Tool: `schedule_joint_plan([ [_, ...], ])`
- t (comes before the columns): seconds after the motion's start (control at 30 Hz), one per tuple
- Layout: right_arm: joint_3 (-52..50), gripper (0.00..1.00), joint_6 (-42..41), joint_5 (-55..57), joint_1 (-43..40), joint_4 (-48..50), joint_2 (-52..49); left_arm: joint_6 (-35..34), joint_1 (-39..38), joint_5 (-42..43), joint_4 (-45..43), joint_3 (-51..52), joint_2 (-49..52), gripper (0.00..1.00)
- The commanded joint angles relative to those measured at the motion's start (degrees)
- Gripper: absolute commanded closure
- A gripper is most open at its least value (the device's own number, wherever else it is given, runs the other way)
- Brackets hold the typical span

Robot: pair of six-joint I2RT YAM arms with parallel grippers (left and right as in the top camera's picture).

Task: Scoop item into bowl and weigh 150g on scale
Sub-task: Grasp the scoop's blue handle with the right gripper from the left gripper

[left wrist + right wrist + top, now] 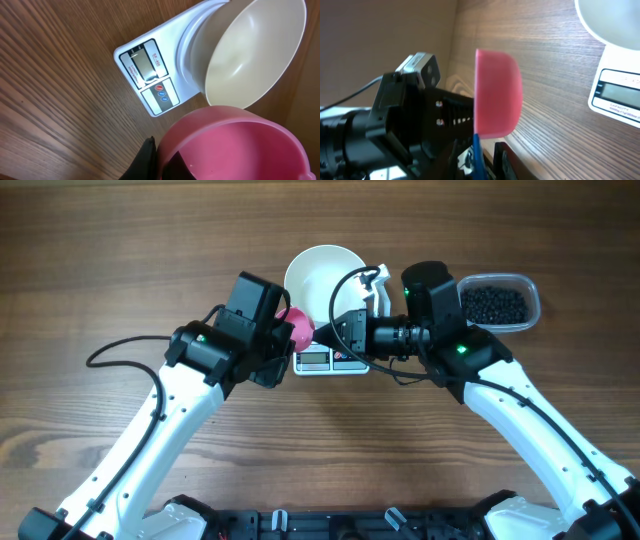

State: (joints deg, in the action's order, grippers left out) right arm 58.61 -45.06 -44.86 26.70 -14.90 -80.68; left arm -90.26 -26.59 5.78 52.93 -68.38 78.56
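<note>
White scale reads SF-400 beside its display.

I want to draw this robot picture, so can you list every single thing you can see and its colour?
bowl: one, white, empty, on the scale
scale: one, white with grey display, middle of the table
beads: many, black, heaped in the tub
tub: one, clear plastic, right of the bowl
scoop: one, pink with a blue handle, next to the bowl's rim
table: one, brown wood, under everything
left claw: one, black, shut on the scoop
right claw: one, black, pointing at the scoop; open or shut can't be told
</note>
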Motion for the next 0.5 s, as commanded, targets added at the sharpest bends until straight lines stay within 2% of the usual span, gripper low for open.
schedule_joint_plan([
  [0.0, 0.74, 0.73, -3.06, 3.37, 0.35, 0.72, 0.00, -3.26, -0.35, -1.66, 0.02, -0.15, 0.33, 0.96],
  [0.13, 0.74, 0.73, -3.28, 3.37, 0.22, 2.51, 0.00, -3.48, -0.33, -4.20, 0.04, -0.15, 0.33, 0.96],
  [0.47, 0.74, 0.75, -4.48, 2.86, -0.33, 2.16, 0.00, -3.76, -0.31, -4.15, 0.00, -0.15, 0.33, 0.96],
])
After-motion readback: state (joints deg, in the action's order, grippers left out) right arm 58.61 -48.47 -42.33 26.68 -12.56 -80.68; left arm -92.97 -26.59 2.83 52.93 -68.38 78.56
